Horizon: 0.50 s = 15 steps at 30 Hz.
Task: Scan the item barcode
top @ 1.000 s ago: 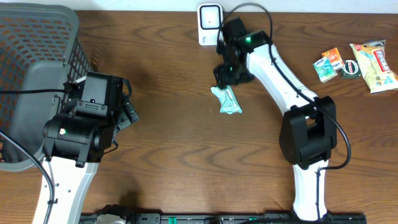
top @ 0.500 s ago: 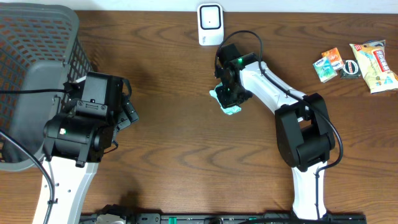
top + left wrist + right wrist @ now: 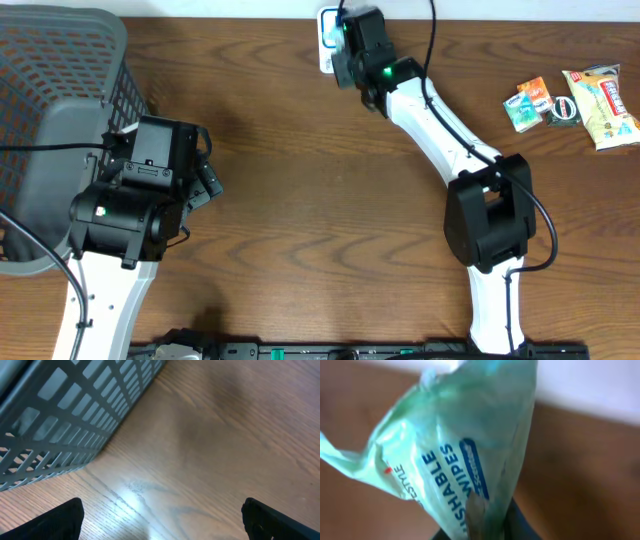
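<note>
Right wrist shows my right gripper (image 3: pixel 487 521) pinching a crinkly pale-green wipes pouch (image 3: pixel 455 445) up to the white boxy scanner (image 3: pixel 325 60), left gripper (image 3: pixel 162 522) spread idle.

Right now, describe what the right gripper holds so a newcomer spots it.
Far edge of the wooden table, by the white scanner: the right gripper pinches a soft mint-green packet. Unlike the snack packs at far right, it reads WIPES.

The wipes packet (image 3: pixel 455 455) shows legible but cropped at the wrist; from overhead the right gripper (image 3: pixel 348 50) hides it and most of the scanner (image 3: pixel 325 55).
</note>
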Available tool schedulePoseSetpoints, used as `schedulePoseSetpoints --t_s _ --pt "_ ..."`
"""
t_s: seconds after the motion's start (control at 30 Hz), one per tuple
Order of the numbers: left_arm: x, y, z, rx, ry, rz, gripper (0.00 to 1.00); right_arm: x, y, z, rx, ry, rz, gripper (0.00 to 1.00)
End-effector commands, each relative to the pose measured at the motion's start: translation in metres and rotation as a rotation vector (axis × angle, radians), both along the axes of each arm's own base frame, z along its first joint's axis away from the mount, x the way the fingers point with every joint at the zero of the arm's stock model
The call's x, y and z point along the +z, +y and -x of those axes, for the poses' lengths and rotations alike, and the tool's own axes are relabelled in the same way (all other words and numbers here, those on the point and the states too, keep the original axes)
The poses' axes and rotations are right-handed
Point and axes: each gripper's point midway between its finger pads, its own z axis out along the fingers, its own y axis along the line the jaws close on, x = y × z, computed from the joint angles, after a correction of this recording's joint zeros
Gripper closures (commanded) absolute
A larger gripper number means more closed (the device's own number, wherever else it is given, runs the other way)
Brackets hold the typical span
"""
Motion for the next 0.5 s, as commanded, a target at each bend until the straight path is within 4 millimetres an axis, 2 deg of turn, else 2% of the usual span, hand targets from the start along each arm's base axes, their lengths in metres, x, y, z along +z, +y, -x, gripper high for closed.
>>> schedulePoseSetpoints --t_s 0.0,0.1,0.2,0.33,0.47 --pt "0.002 0.005 0.001 0.018 -0.005 -0.016 0.0 0.01 -0.005 -0.019 -0.061 -0.109 -0.006 0.99" --pt "0.002 0.005 0.001 0.018 -0.005 -0.016 0.0 0.008 0.002 -0.034 -0.062 -0.175 -0.04 0.99" --pt "0.002 0.005 0.001 0.018 -0.005 -0.016 0.0 -0.007 0.008 -0.044 -0.06 -0.207 -0.058 0.99" --pt "0.002 0.005 0.001 0.018 -0.005 -0.016 0.0 -0.028 0.014 -0.049 -0.053 -0.207 -0.061 0.99" --pt "0.002 0.005 0.001 0.018 -0.005 -0.016 0.0 -0.027 0.014 -0.052 -0.054 -0.224 -0.07 0.99"
